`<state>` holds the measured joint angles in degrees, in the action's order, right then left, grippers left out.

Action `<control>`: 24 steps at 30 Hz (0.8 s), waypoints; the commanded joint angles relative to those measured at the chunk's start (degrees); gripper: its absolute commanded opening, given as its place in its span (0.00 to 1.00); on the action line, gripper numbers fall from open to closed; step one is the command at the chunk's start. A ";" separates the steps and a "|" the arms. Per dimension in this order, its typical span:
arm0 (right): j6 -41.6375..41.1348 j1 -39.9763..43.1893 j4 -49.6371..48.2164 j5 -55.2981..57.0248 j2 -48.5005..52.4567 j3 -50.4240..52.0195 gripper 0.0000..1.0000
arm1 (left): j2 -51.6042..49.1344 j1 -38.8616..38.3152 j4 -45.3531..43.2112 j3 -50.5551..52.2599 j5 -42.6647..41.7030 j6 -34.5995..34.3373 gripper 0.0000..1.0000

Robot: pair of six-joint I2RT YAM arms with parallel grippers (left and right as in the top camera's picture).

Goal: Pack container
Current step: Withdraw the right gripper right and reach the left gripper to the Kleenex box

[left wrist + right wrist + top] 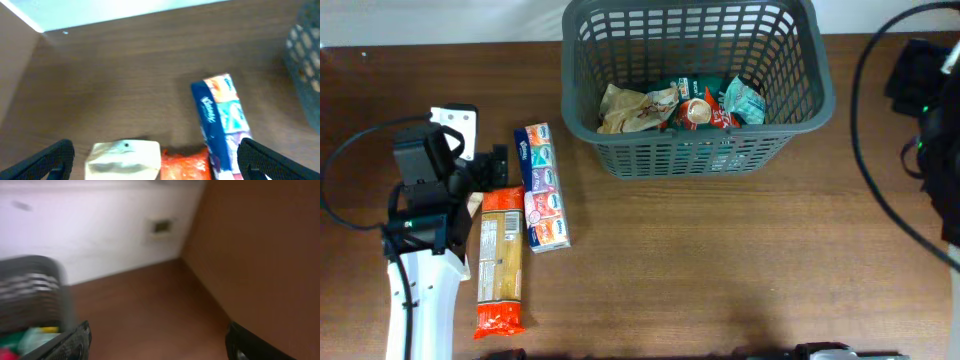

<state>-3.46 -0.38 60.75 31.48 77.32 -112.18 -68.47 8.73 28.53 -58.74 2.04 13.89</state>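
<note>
Left arm (420, 290): white link rising from the lower left of the overhead frame, black wrist at its top.
Left gripper (155, 152): jaws spread wide, clamped on nothing; two dark fingers (47, 161) in the bottom corners of the left wrist view.
Beige packet (125, 159): at the bottom edge of the left wrist view, between the fingers; mostly hidden under the wrist in the overhead frame.
Orange packet (501, 260): long and narrow, lying flat at lower left, its top end just beside the beige packet.
Tissue pack (545, 188): blue, white and teal, flat on the table, touching the orange packet's right side.
Table (720, 280): brown wood grain, filling most of the overhead frame.
Container (815, 85): dark grey slotted basket, upright at top centre, close to the tissue pack.
Inside the container: crumpled brown packet (630, 108) at left, red packet (702, 112) in the middle, teal packet (745, 100) at right, all against the near wall.
Black cable (865, 130): curving down the right side of the frame.
Right arm (930, 90): dark, at the far right edge.
Right gripper (160, 342): jaws apart, empty; the container's blurred wall at the left of the right wrist view.
</note>
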 commanded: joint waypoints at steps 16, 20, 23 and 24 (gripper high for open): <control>-8.04 26.77 2.99 -27.43 -0.09 25.09 0.84 | -1.44 0.17 12.57 -1.01 -26.64 -6.01 0.99; -8.04 28.37 2.99 -28.28 -0.09 29.59 0.84 | -4.81 0.17 11.32 -1.01 -21.51 -14.86 0.99; -8.04 29.29 2.97 -28.30 -0.09 31.61 0.84 | -9.33 0.17 11.34 -1.01 -21.49 -18.93 0.99; -8.04 29.38 3.04 -28.33 -0.09 31.78 0.84 | -11.21 0.17 11.52 -1.01 -21.53 -19.96 0.99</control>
<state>-10.76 28.14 63.90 4.80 77.49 -81.43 -75.37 8.71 39.83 -58.85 -20.53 0.14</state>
